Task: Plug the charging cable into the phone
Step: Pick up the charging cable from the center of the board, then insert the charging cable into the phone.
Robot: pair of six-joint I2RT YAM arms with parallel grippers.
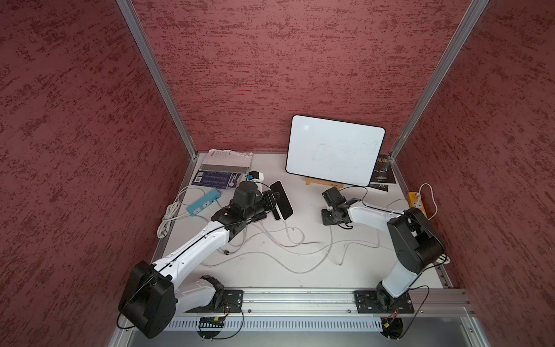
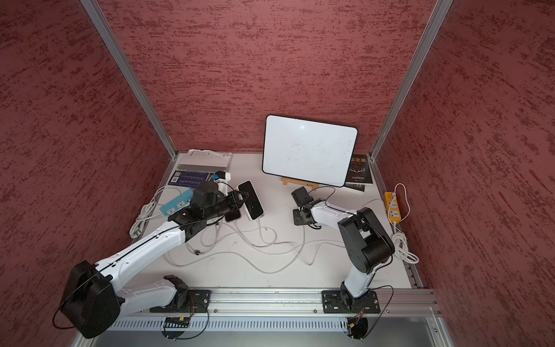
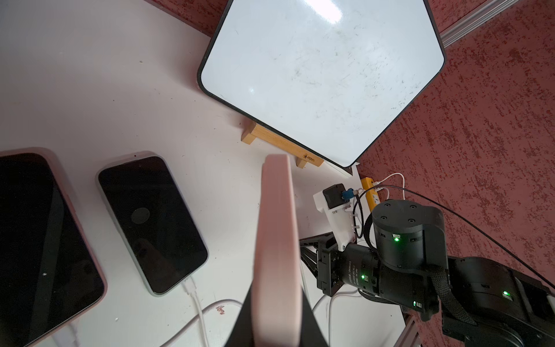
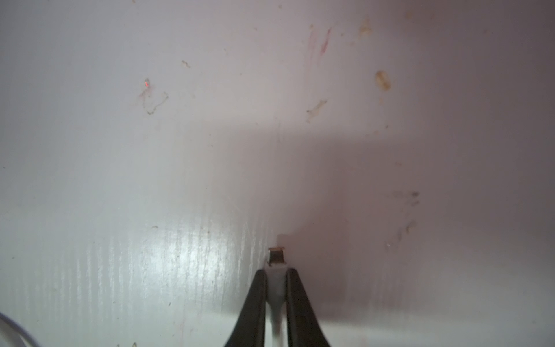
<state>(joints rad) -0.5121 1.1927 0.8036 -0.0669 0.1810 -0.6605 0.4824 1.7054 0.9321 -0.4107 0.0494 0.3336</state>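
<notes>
- The pink phone [image 3: 276, 225] is clamped edge-on in the left tool [image 3: 276, 300], which has closed right onto its sides. In a top view the phone [image 1: 281, 199] sits raised over the left-centre of the tabletop [image 4: 150, 180].
- The plug [image 4: 276, 257] of the charging cable [image 1: 330, 240] is pinched in the shut right tool [image 4: 276, 272]. Its metal tip sticks out just past the fingertips, close to the tabletop and well apart from the phone.
- To do this well, I would lift the plug clear and keep the slack cable from snagging on the other leads. Line the tip up squarely with the phone's port before pushing, with the left tool bracing against the push.
- Which end of the phone carries the port I cannot tell.
- Only the right wrist view shows the plug in the grip. The top views hide it beneath the wrist.
- The left wrist view shows two more phones lying flat, one already cabled [image 3: 150, 222] and one pink-edged [image 3: 45, 240].
- The top views alone show the gap between the arms.
</notes>
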